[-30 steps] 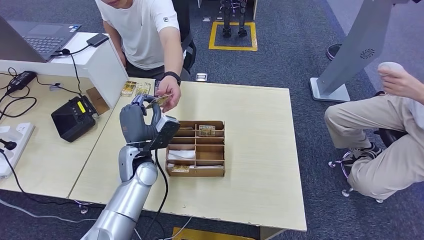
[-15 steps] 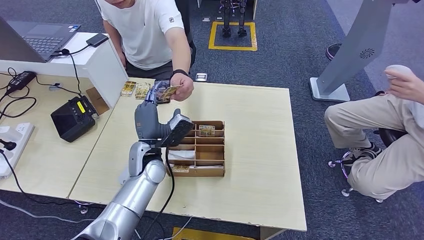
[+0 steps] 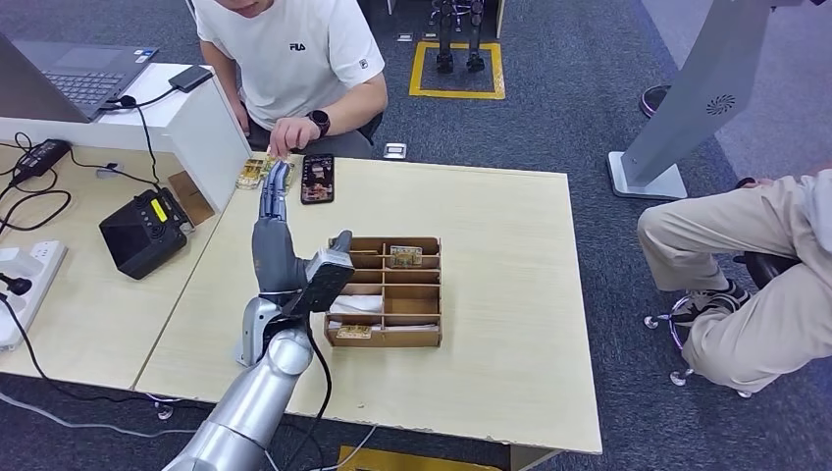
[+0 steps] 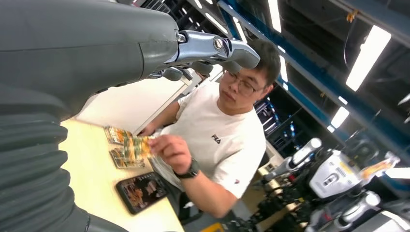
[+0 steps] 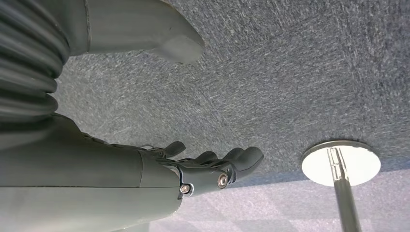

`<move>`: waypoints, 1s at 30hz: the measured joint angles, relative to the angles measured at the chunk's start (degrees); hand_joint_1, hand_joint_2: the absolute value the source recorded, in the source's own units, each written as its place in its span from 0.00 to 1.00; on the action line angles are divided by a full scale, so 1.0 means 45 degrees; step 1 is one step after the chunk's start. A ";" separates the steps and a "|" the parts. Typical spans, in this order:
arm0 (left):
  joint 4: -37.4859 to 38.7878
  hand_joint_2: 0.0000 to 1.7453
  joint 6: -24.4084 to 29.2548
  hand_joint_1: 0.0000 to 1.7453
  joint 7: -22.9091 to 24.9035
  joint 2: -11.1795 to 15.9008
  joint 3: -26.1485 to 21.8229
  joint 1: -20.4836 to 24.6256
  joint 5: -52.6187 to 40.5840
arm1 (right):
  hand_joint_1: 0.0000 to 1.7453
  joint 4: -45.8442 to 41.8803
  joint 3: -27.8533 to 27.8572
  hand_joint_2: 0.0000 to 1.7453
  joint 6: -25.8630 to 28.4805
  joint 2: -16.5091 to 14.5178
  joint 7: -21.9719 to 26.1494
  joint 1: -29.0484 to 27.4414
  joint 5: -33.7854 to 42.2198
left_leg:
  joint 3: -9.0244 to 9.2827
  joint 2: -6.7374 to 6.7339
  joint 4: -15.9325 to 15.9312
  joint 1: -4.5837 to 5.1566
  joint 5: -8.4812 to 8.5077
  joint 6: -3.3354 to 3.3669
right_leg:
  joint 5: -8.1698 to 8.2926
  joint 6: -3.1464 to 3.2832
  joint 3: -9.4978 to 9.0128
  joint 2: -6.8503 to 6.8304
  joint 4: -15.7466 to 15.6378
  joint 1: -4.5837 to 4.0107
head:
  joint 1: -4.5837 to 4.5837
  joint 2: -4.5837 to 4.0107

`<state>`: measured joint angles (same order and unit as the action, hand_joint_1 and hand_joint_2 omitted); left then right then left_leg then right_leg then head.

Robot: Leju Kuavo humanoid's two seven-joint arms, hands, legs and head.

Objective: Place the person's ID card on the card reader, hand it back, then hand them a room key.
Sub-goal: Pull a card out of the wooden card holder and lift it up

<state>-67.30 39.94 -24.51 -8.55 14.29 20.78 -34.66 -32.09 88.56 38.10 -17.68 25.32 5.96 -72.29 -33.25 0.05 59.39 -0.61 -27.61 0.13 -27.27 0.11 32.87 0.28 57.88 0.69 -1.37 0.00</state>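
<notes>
My left hand (image 3: 278,240) stands raised over the table's left part, fingers straight and close together, holding nothing; the same hand (image 4: 87,53) shows close in the left wrist view. The person across the table pinches the ID card (image 4: 138,145) in one hand (image 3: 287,135) at the far left edge, above two other cards (image 3: 265,174) lying there. The black card reader (image 3: 145,231) sits on the side desk to my left. A wooden tray (image 3: 388,289) with compartments holds key cards (image 3: 405,255). My right hand (image 5: 212,169) hangs open above the carpet.
A black phone (image 3: 317,179) lies on the table beside the cards. A white partition (image 3: 201,123) with a laptop (image 3: 78,74) stands at the back left. Cables and a power strip (image 3: 25,280) lie on the side desk. Another seated person (image 3: 746,235) is on the right.
The person took the ID card from my left hand and drew it back to the far table edge. My left hand straightened its fingers and stayed at about the same height.
</notes>
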 joint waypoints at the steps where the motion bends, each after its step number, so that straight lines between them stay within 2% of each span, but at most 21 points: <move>1: -0.0377 1.00 -0.0004 0.00 -0.0365 0.0044 0.0040 -0.0270 0.0475 | 0.00 -0.0001 0.0000 1.00 -0.0001 0.0000 0.0011 -0.0001 0.0070 | -0.0001 0.0000 0.0000 0.0000 -0.0001 -0.0001 | -0.0001 0.0000 0.0001 0.0000 0.0000 0.0000 | -0.0001 0.0000; 4: -0.1600 1.00 -0.0135 0.00 -0.1171 0.0210 0.0319 -0.1071 0.1620 | 0.00 -0.0007 0.0000 1.00 -0.0001 0.0000 0.0033 -0.0004 0.0328 | -0.0004 0.0002 -0.0001 0.0000 -0.0004 -0.0004 | -0.0004 -0.0003 0.0003 -0.0001 -0.0002 0.0000 | 0.0000 0.0000; 9: -0.3627 1.00 -0.1113 0.00 -0.2127 0.0669 0.1084 -0.2258 0.3209 | 0.00 -0.0095 0.0000 1.00 -0.0001 -0.0005 0.0030 -0.0015 0.0949 | -0.0004 0.0001 -0.0001 0.0000 -0.0004 -0.0004 | -0.0005 -0.0005 0.0004 0.0000 -0.0002 0.0000 | 0.0001 0.0000; 13: -0.4885 1.00 -0.1752 0.00 -0.2767 0.1063 0.1709 -0.2986 0.3727 | 0.00 -0.0334 0.0001 1.00 -0.0001 -0.0050 -0.0040 -0.0035 0.1620 | -0.0004 0.0002 -0.0001 0.0000 -0.0004 -0.0004 | -0.0005 -0.0005 0.0004 -0.0001 -0.0002 0.0000 | 0.0000 0.0000; 21: -0.5859 1.00 -0.2420 0.00 -0.2905 0.1786 0.2793 -0.3648 0.2135 | 0.00 -0.0788 0.0005 1.00 -0.0001 -0.0130 -0.0084 -0.0109 0.1768 | -0.0002 0.0001 -0.0001 0.0000 -0.0003 -0.0004 | -0.0005 -0.0005 0.0004 -0.0001 -0.0002 0.0000 | 0.0000 0.0000; 30: -0.5796 1.00 -0.3011 0.00 -0.1932 0.2353 0.3624 -0.3702 -0.0415 | 0.00 -0.0824 0.0005 1.00 -0.0001 -0.0131 0.0017 -0.0138 0.1550 | 0.0001 0.0001 -0.0001 0.0000 -0.0003 -0.0004 | -0.0004 -0.0005 0.0004 -0.0001 -0.0002 0.0000 | 0.0001 0.0000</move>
<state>-93.38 26.39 -33.21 2.04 30.59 4.13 -36.53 -35.80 88.59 38.10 -18.27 25.39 5.33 -65.31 -33.25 0.05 59.38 -0.61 -27.63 0.11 -27.29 0.09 32.89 0.28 57.88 0.69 -1.37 0.00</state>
